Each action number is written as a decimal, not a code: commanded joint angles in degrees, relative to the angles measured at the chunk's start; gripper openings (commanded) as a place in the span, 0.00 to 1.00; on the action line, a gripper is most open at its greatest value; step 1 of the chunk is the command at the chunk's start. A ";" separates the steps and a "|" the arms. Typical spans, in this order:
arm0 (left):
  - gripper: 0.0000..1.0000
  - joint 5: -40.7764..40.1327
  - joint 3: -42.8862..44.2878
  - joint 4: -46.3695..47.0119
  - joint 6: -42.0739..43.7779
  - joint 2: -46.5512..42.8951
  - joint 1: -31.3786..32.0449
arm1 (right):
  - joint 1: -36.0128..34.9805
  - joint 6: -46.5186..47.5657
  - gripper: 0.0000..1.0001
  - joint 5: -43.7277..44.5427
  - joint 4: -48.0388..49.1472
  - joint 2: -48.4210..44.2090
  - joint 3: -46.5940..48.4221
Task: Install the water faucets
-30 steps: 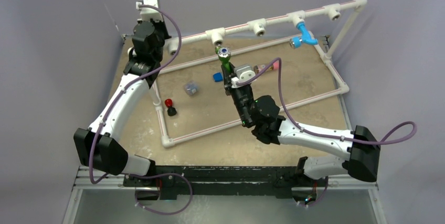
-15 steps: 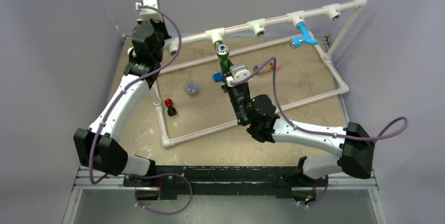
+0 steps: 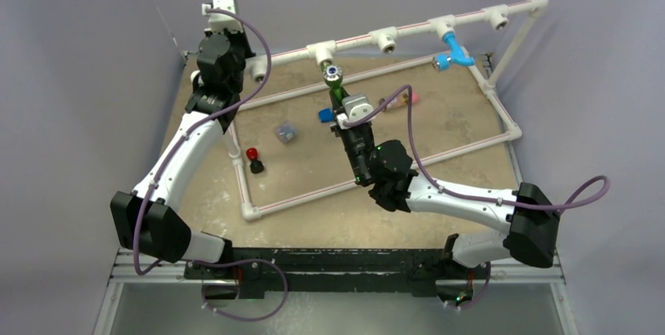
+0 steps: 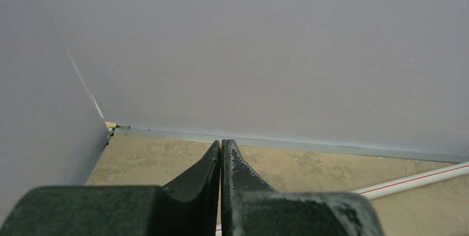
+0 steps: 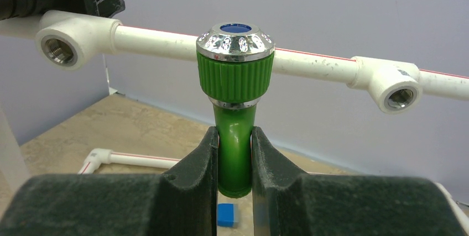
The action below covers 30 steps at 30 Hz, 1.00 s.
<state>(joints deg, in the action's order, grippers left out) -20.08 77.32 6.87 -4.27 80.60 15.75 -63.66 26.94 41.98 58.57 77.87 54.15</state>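
My right gripper (image 3: 339, 102) is shut on the stem of the bright green faucet (image 3: 335, 82), holding it upright in the air with its silver-topped knob upward. The knob sits just below a white T-fitting (image 3: 324, 54) on the raised pipe. In the right wrist view the green faucet (image 5: 235, 70) stands between my right gripper's (image 5: 234, 135) jaws, in front of the pipe between two T-fittings (image 5: 60, 48) (image 5: 396, 88). The light blue faucet (image 3: 456, 50) hangs from a T-fitting (image 3: 445, 27) further right. My left gripper (image 4: 221, 143) is shut and empty, high at the pipe's left end (image 3: 223, 25).
A white pipe frame (image 3: 376, 182) lies on the tan table. Inside it lie a small blue block (image 3: 325, 115), a pink-capped brown cylinder (image 3: 398, 100), a red-topped black piece (image 3: 253, 159) and a small grey-blue piece (image 3: 285, 132). Purple walls close the back and sides.
My right gripper has moved a little left and toward the raised pipe with the green faucet, then slowed. The left arm has not moved.
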 commanded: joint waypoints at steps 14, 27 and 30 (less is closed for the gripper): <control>0.00 1.88 -4.18 -11.28 0.75 2.02 0.21 | 3.36 0.43 0.00 -0.94 -0.09 0.20 0.84; 0.00 2.13 -4.02 -11.50 0.85 2.67 0.17 | 3.34 1.99 0.00 -0.40 1.18 -0.31 -2.47; 0.00 2.15 -3.93 -11.65 0.76 2.81 0.23 | 3.29 1.50 0.00 -0.47 1.35 -0.21 -2.97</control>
<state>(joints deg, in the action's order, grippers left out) -19.90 77.23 7.29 -3.86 80.75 15.51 -61.80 27.92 39.13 58.74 77.49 52.53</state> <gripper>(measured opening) 0.002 0.213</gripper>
